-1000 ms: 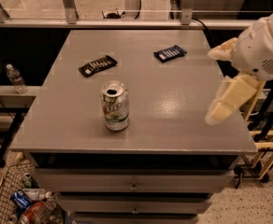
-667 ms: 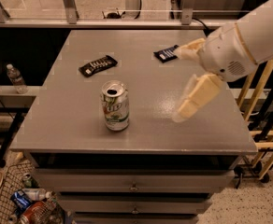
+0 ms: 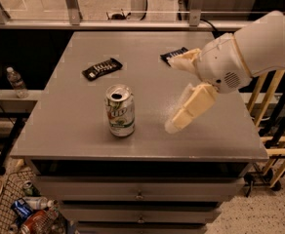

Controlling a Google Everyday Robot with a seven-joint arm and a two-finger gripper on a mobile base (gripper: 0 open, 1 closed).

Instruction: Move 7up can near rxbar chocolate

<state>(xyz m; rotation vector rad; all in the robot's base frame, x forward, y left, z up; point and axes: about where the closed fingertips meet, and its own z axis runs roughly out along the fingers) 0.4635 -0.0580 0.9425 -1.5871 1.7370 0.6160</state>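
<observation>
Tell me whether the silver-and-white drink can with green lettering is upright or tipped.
Upright: the silver-and-white drink can rests on its base on the grey table, top facing up. The cream gripper hovers open beside it.

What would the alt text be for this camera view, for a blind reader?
A robot's open gripper hovers over a grey table, beside an upright 7up can. Behind the can lies the black rxbar chocolate; a dark bar shows partly behind the gripper.

7up can [image 3: 119, 112]: shiny metal | rxbar chocolate [image 3: 102, 68]: glossy black wrapper | table [image 3: 74, 126]: smooth matt grey | gripper [image 3: 172, 96] right of can: matt cream plastic
</observation>
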